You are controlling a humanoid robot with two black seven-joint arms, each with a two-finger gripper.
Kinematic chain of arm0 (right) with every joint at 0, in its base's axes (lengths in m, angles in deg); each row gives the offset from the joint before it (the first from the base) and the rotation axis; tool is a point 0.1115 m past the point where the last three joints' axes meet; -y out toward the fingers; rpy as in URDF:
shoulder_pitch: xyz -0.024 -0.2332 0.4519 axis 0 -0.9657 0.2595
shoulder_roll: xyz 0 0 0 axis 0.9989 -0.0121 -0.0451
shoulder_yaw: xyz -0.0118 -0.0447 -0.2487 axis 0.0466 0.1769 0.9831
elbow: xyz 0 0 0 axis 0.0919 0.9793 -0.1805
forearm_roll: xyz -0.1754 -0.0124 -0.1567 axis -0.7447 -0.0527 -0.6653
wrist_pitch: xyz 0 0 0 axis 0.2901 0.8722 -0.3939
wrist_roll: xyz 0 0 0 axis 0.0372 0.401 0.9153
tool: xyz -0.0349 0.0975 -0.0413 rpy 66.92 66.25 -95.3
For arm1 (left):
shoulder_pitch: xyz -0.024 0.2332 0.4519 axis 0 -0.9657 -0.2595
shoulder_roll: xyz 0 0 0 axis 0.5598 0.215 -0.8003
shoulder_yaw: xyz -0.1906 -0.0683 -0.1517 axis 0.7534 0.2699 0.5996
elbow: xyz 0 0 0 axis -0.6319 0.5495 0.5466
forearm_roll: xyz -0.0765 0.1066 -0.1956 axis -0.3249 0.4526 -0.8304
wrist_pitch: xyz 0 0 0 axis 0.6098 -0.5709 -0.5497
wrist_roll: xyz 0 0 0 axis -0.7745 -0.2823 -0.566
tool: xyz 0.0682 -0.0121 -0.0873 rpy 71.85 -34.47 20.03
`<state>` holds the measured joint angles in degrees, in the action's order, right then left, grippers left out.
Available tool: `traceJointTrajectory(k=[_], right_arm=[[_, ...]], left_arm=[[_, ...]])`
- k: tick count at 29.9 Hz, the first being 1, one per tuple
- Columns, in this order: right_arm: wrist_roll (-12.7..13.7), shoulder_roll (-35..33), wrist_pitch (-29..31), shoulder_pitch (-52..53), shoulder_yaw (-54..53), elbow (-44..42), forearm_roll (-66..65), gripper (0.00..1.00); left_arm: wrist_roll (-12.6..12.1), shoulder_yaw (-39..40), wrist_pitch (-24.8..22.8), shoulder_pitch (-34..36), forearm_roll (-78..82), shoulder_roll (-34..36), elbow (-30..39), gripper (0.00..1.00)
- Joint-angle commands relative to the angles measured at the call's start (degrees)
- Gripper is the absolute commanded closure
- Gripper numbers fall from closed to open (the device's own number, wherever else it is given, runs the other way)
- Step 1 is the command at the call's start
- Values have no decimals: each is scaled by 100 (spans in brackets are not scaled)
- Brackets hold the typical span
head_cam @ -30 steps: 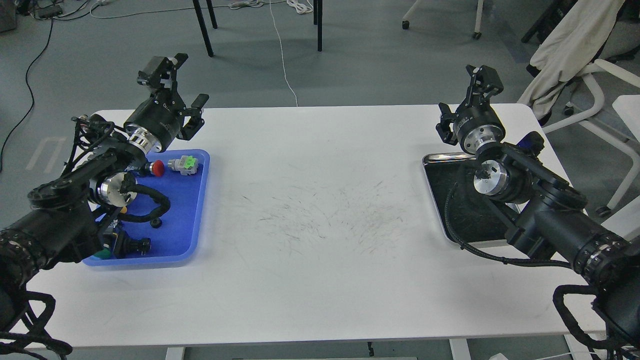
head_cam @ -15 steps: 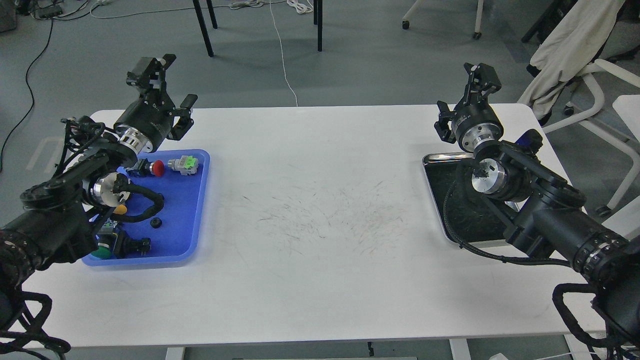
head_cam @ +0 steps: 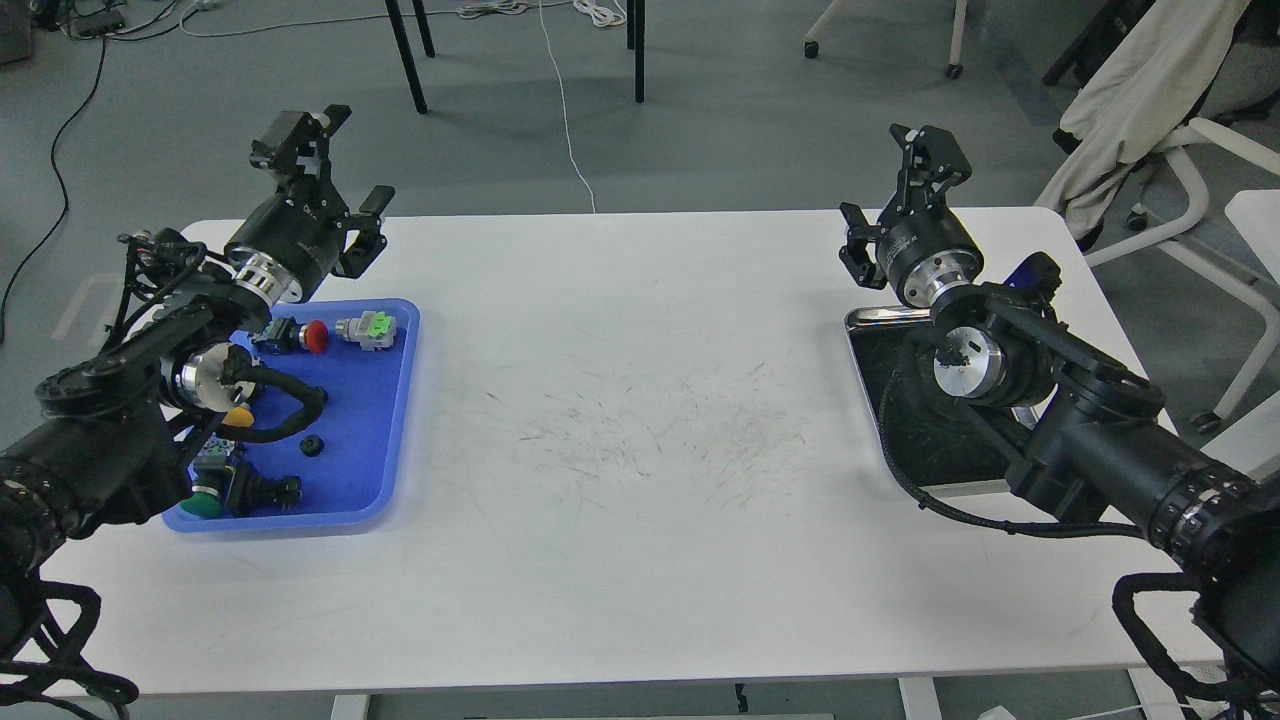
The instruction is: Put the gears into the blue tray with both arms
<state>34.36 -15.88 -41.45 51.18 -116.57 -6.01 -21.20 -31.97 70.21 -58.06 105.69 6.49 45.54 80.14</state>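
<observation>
The blue tray (head_cam: pixel 375 440) lies at the table's left. One small black gear (head_cam: pixel 312 445) rests on its floor near the middle. Coloured push-buttons share the tray. My left gripper (head_cam: pixel 336 166) hangs above the tray's far edge, open, with nothing between its fingers. My right gripper (head_cam: pixel 892 190) is raised over the far end of the steel tray (head_cam: pixel 868 318) at the table's right, open and empty. My right arm hides much of the steel tray's black lining, and no gear shows there.
In the blue tray lie a red-capped button (head_cam: pixel 316 335), a green one (head_cam: pixel 372 328), a yellow one (head_cam: pixel 238 415) and a green-capped one (head_cam: pixel 205 503). A white chair draped with cloth (head_cam: pixel 1150 90) stands beyond the table's right corner.
My left arm drew back to the left, uncovering more of the blue tray and the gear. My right gripper shifted left and slightly up over the steel tray's far end.
</observation>
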Motion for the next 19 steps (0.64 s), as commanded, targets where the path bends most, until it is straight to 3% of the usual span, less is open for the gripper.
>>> traceJointTrajectory(k=[1, 10, 19], right_arm=[[6, -12, 119, -16, 24, 44, 1, 2], [23, -65, 488, -52, 375, 1, 1, 2], [-12, -205, 418, -43, 455, -8, -8, 2]], left_arm=[[0, -18, 1, -7, 0, 85, -1, 1], [0, -36, 1, 28, 0, 94, -1, 1], [0, -27, 9, -25, 0, 94, -1, 1]])
